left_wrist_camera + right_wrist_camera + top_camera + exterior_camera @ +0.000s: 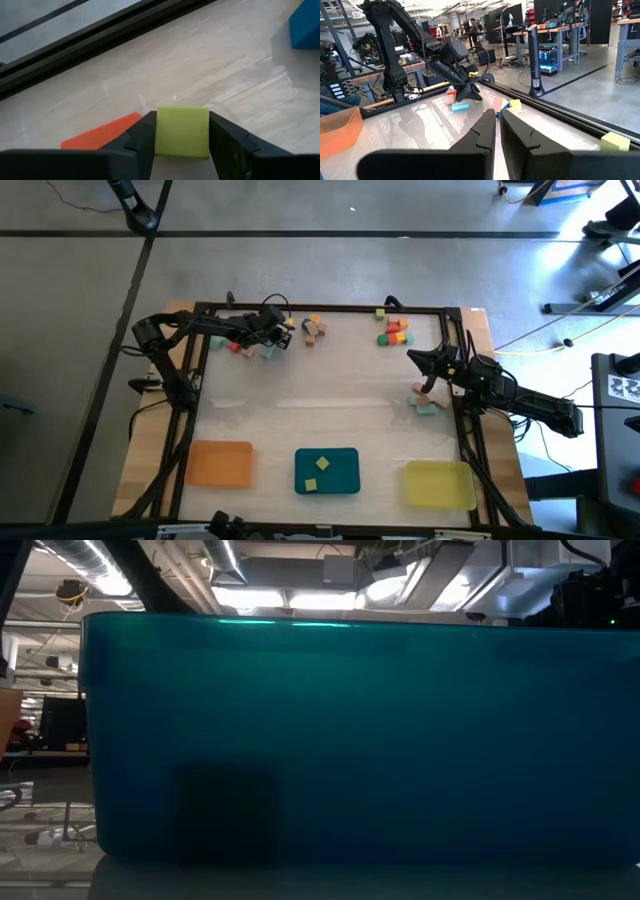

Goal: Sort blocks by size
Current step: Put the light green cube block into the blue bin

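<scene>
Your left pincer (182, 137) is clamped on a green block (182, 131) by the desk's (330, 405) far rail; right pincer (498, 131) is together near the right rail, open desk between.

My low view is blocked almost wholly by the teal tray's wall (360, 740). Near the tabletop's far left corner, my left gripper (283, 333) covers part of a block cluster (250, 348), its pieces too small to count.
</scene>
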`<action>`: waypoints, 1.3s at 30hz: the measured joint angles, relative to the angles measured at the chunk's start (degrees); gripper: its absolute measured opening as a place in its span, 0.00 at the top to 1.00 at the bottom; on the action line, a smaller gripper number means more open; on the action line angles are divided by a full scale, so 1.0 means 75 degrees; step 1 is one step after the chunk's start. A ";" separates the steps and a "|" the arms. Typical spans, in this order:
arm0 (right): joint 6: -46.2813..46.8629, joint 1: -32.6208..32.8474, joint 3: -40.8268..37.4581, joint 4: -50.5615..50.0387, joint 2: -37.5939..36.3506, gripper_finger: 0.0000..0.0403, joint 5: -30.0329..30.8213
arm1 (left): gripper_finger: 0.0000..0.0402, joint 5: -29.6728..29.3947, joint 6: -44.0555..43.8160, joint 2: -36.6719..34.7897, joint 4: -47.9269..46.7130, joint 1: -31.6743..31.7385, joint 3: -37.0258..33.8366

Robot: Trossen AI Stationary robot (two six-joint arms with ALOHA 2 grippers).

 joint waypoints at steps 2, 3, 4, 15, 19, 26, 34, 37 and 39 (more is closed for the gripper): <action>0.0001 0.0000 0.0000 -0.0007 0.0000 0.93 0.0000 | 0.67 -0.0004 -0.0003 0.0000 0.0003 -0.0017 0.0000; 0.0001 0.0000 0.0000 -0.0012 0.0000 0.93 0.0000 | 0.68 -0.0004 -0.0004 -0.0003 0.0005 -0.0033 0.0001; 0.0003 0.0000 0.0000 -0.0012 0.0000 0.93 0.0000 | 0.68 -0.0009 -0.0007 -0.0003 0.0006 -0.0064 0.0000; 0.0002 0.0000 0.0000 -0.0015 0.0000 0.93 -0.0001 | 0.68 0.0040 -0.0040 -0.0886 -0.0023 -0.1320 -0.0003; 0.0001 0.0000 -0.0003 -0.0017 0.0000 0.93 0.0000 | 0.68 0.0040 0.0023 -0.1566 0.0034 -0.2115 -0.0002; 0.0003 0.0000 -0.0003 -0.0013 0.0000 0.93 -0.0001 | 0.66 0.0040 0.0147 -0.2258 0.0185 -0.3640 0.0000; 0.0003 0.0000 -0.0003 -0.0006 0.0000 0.93 0.0000 | 0.66 0.0073 0.0085 -0.2219 0.0947 -0.5204 0.0003; 0.0003 0.0000 -0.0003 -0.0005 0.0000 0.93 -0.0003 | 0.66 0.0348 0.0041 -0.2218 0.1312 -0.5676 0.0003; 0.0003 0.0000 -0.0003 -0.0003 0.0000 0.93 -0.0003 | 0.66 0.0661 0.0129 -0.2218 0.1404 -0.5967 0.0003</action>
